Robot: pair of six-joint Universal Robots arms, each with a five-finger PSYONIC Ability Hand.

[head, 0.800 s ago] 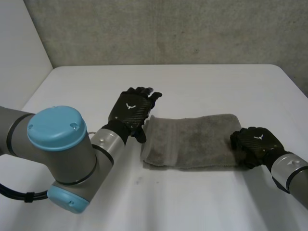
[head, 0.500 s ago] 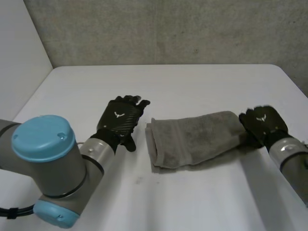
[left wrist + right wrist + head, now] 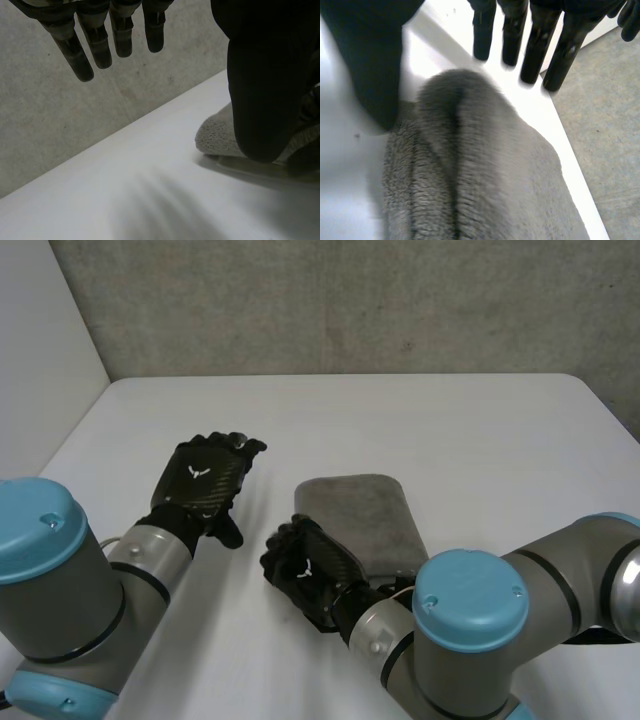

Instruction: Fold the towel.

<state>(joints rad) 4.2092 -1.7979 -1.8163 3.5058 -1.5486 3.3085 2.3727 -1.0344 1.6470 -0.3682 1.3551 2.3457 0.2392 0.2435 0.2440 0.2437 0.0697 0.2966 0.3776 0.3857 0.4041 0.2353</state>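
My right hand (image 3: 305, 570), fingers straight and holding nothing, sits at the folded towel's (image 3: 360, 520) near left corner, closer than my empty, loosely spread left hand (image 3: 205, 485), which hovers apart.

The towel (image 3: 360, 520) is plain grey and the table (image 3: 450, 430) is white. The left hand (image 3: 205, 485) and right hand (image 3: 308, 575) are black (each with a small white mark on its back). The wall (image 3: 350, 300) is mottled grey.
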